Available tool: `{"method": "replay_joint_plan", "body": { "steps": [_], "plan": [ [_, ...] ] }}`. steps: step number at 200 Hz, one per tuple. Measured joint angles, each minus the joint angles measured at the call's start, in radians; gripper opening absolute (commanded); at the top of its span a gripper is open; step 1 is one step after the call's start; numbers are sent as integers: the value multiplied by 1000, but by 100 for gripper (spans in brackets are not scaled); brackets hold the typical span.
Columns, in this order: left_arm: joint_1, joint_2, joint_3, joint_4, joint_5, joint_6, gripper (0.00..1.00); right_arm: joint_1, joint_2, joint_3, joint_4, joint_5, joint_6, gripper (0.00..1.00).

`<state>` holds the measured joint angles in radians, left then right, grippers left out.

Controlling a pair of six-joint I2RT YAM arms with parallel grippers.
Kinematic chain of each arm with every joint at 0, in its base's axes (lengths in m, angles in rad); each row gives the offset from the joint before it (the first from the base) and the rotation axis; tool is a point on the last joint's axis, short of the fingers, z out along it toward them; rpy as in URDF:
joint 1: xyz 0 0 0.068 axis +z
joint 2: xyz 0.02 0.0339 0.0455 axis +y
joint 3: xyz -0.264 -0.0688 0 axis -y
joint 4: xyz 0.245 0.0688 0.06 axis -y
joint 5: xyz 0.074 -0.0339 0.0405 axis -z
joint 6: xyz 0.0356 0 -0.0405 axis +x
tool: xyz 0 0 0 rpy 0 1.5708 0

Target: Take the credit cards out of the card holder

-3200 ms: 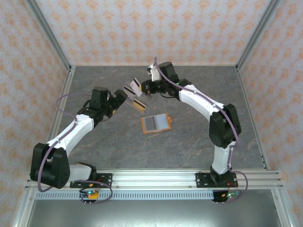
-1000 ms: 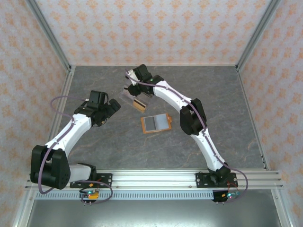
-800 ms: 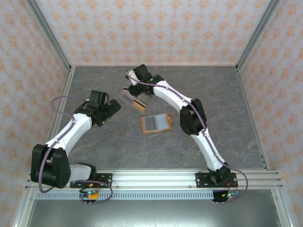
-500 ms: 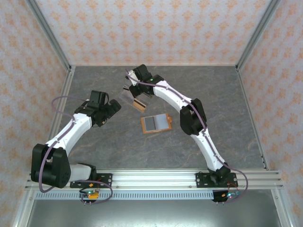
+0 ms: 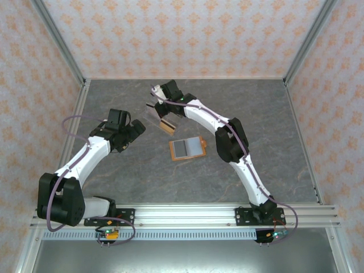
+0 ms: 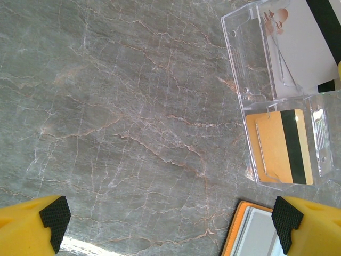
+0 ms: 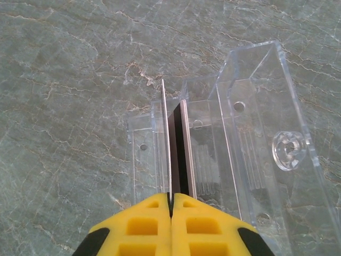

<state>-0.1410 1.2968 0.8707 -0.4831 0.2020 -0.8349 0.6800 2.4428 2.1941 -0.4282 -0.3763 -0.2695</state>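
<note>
The card holder (image 5: 187,149) is an orange wallet lying open on the table, grey pocket up; its corner (image 6: 242,234) shows in the left wrist view. Up-left of it lies an open clear plastic case (image 5: 161,120) holding a tan credit card (image 6: 279,146) with a dark stripe. My right gripper (image 7: 171,196) is shut on a thin pale credit card (image 7: 178,149) with a black stripe, seen edge-on over the case (image 7: 256,144). The same card shows pale-faced (image 6: 298,48) in the case's upper half. My left gripper (image 6: 170,224) hangs open over bare table, left of the case.
The grey marble table (image 5: 256,114) is walled at the back and sides by patterned panels with metal posts (image 5: 57,40). A metal rail (image 5: 187,215) carries both arm bases along the near edge. The right arm (image 5: 227,136) arches over the table just right of the wallet.
The right arm swung left over the clear case and its jaws stayed shut on the pale card. The left gripper drew back from the case and stays open.
</note>
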Motion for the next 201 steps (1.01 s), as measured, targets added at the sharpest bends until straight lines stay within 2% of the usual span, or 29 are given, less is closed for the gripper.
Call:
{"method": "replay_joint_plan", "body": {
  "steps": [15,33,42,98,143,170,201],
  "plan": [
    [0,0,0,0,0,0,100,0,-2,-9,13,4,0,7],
    [0,0,0,0,0,0,100,0,-2,-11,19,8,2,23],
    [0,0,0,0,0,0,100,0,-3,-13,19,11,3,26],
    [0,0,0,0,0,0,100,0,-72,-66,18,14,29,35],
    [0,2,0,0,8,9,100,0,-246,-183,15,13,115,47],
    [0,6,0,0,27,23,100,0,-408,-348,-1,42,220,55],
    [-1,17,0,0,53,30,100,0,-563,-531,-73,74,345,58]
  ]
}}
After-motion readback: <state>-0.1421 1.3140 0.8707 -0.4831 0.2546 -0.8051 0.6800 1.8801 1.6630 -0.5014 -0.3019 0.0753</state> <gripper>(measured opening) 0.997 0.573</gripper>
